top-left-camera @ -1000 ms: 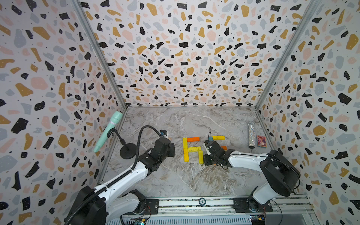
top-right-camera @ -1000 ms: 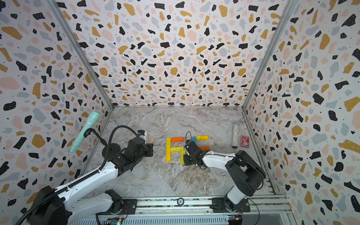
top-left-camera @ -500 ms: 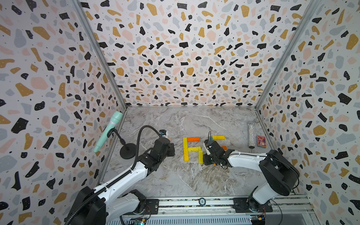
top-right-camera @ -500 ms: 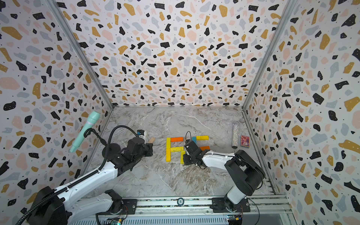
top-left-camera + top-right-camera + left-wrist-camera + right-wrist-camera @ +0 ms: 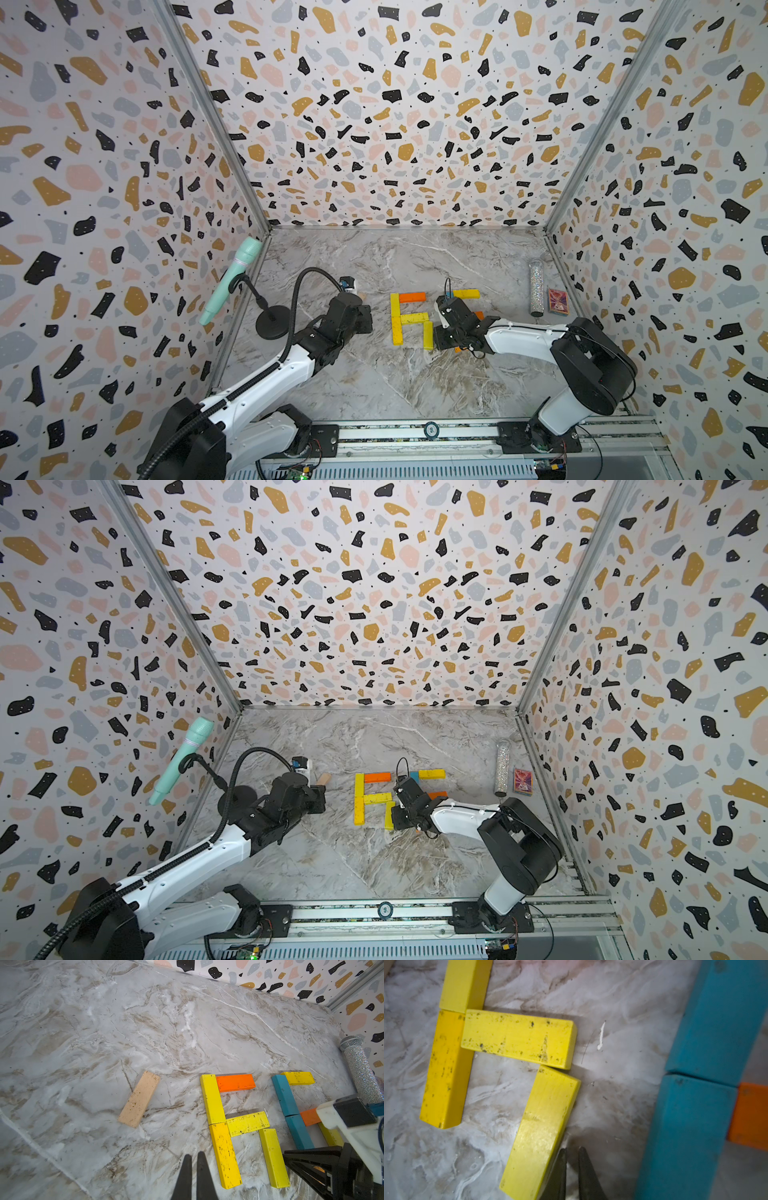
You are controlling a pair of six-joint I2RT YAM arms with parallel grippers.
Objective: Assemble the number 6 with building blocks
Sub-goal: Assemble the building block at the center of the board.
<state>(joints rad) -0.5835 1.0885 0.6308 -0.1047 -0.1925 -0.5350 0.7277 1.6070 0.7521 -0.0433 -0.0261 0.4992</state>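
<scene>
Building blocks lie flat on the marble floor. Two yellow blocks (image 5: 216, 1122) form a column, with an orange block (image 5: 234, 1082) at its top, a yellow crossbar (image 5: 247, 1123) and a yellow block (image 5: 542, 1128) under the bar's end. Beside them are two teal blocks (image 5: 291, 1109), a yellow one (image 5: 299, 1078) and an orange one (image 5: 309, 1116). A beige block (image 5: 139, 1099) lies apart. My right gripper (image 5: 572, 1150) is shut and empty, one finger against that yellow block's side. My left gripper (image 5: 194, 1155) is shut and empty, held well above the table, left of the column.
A teal microphone (image 5: 232, 278) on a black stand (image 5: 272, 322) is by the left wall. A glittery tube (image 5: 536, 286) and a red card box (image 5: 557, 301) lie by the right wall. Both arms (image 5: 519, 338) reach in from the front rail.
</scene>
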